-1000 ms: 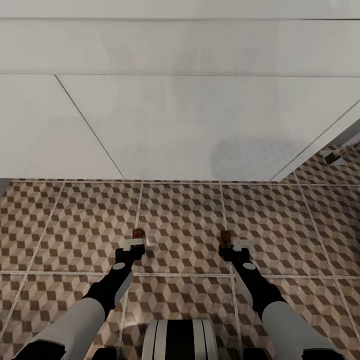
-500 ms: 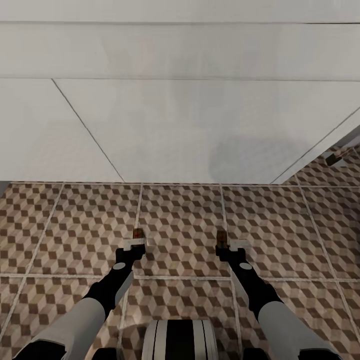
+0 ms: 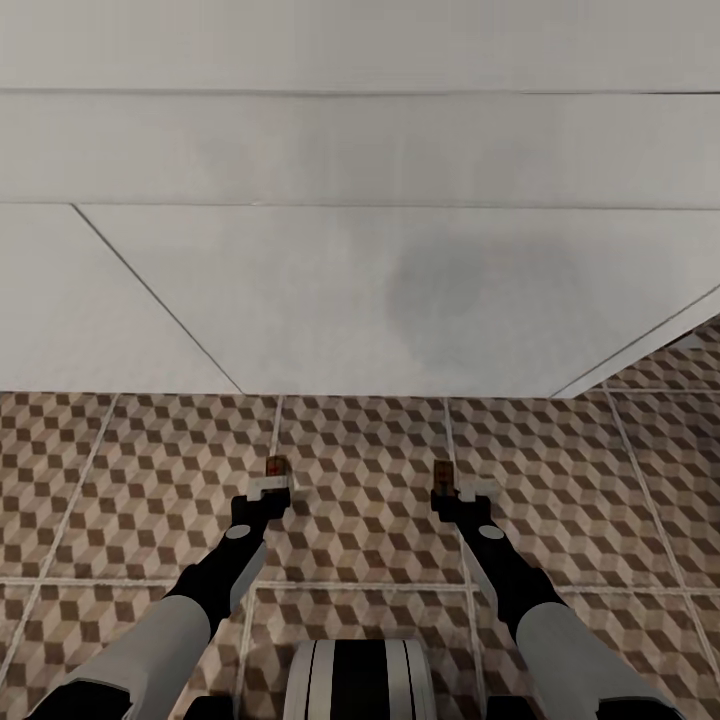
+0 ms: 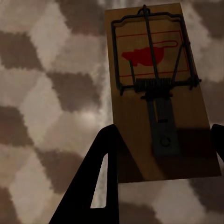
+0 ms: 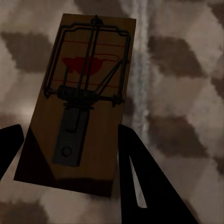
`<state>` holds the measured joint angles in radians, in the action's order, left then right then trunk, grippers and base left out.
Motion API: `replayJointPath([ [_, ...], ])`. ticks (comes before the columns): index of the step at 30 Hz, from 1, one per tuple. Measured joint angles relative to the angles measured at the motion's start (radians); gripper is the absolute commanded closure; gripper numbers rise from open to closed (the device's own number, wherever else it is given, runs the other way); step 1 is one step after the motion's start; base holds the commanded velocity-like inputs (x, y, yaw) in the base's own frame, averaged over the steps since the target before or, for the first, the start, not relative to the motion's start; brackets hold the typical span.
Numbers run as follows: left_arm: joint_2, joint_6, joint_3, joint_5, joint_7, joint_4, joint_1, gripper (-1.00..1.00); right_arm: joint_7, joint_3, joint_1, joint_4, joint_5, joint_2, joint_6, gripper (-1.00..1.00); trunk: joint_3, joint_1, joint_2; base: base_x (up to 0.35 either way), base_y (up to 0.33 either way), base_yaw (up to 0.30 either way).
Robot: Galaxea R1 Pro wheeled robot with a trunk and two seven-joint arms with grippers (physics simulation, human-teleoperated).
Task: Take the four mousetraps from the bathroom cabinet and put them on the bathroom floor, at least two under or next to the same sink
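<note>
In the head view both arms reach forward, low over the bathroom floor [image 3: 360,440] with its cube-pattern tiles. My left gripper [image 3: 270,488] is shut on a mousetrap [image 3: 277,466], and my right gripper [image 3: 457,490] is shut on another mousetrap [image 3: 442,473]. The left wrist view has the brown board of a mousetrap [image 4: 158,93] with its wire spring and red spot between the dark fingers [image 4: 100,172]. The right wrist view has the other mousetrap [image 5: 79,102] held the same way between the fingers [image 5: 135,163]. The white boxy bathroom sink [image 3: 360,290] stands just beyond both grippers.
The sink's white front spans nearly the whole width ahead and ends at the far right, where more tiled floor [image 3: 670,375] runs past its corner. Pale grout lines cross the floor. My own base [image 3: 360,680] is at the bottom edge.
The whole head view has shifted, so the sink takes up more of the picture. My right gripper has moved slightly left with its mousetrap. The left gripper keeps its place.
</note>
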<state>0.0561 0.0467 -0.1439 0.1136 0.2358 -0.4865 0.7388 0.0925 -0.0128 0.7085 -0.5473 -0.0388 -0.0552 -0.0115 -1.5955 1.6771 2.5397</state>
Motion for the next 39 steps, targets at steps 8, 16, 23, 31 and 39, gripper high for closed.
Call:
replayJointPath([
  [8,0.0,0.0,0.003,0.0,0.001,0.0,0.0,1.0,0.0,0.0,0.0,0.0,0.0,0.0,0.002,1.0,0.0,0.0,0.0,0.039,0.0,0.0],
  [16,0.0,0.0,0.004,0.001,0.001,0.001,0.0,1.0,0.003,0.0,0.0,0.0,0.0,0.0,0.003,1.0,0.0,-0.001,0.0,0.265,0.0,0.0],
  [23,0.0,0.0,0.006,0.004,0.0,0.001,0.0,1.0,0.005,0.0,0.0,0.0,0.0,0.0,0.004,1.0,0.0,0.0,0.0,0.219,0.0,0.0],
  [31,-0.001,0.0,0.006,0.003,0.0,0.001,0.0,1.0,0.007,-0.001,0.0,0.0,0.0,0.0,0.004,1.0,0.0,0.0,0.0,0.03,0.0,0.0],
  [39,-0.002,0.0,0.006,0.003,0.0,0.002,0.0,1.0,0.01,-0.001,0.0,0.002,0.0,-0.002,0.006,1.0,0.0,0.0,0.0,0.003,0.0,0.0],
])
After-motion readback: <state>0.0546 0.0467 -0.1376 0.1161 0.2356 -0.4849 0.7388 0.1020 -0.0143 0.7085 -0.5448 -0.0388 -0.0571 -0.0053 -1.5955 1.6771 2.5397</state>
